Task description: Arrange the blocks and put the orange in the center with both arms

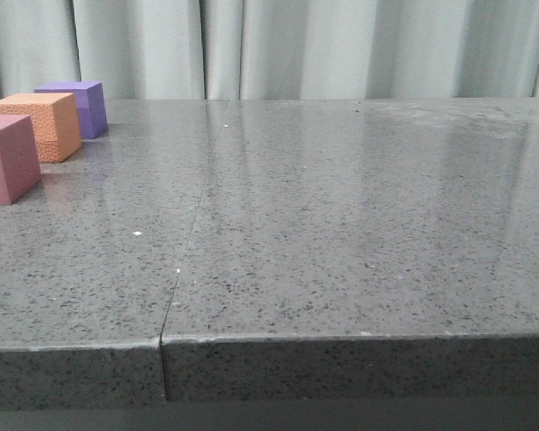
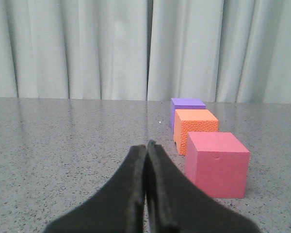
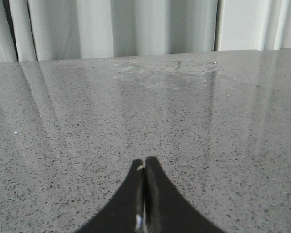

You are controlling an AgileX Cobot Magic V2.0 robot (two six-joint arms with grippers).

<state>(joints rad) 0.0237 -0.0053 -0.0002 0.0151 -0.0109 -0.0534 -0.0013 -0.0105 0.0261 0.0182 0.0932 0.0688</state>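
Three foam cubes stand in a row at the far left of the grey table in the front view: the dusty pink cube (image 1: 7, 158) nearest, the orange cube (image 1: 43, 125) in the middle, the purple cube (image 1: 76, 107) farthest. The left wrist view shows the same row: pink (image 2: 217, 163), orange (image 2: 196, 128), purple (image 2: 185, 109). My left gripper (image 2: 146, 145) is shut and empty, low over the table, beside and short of the pink cube. My right gripper (image 3: 144, 162) is shut and empty over bare table. Neither gripper shows in the front view.
The speckled grey table (image 1: 341, 224) has a seam (image 1: 190, 233) running from front to back. Its front edge (image 1: 341, 339) is near the camera. Pale curtains (image 1: 296, 45) hang behind the table.
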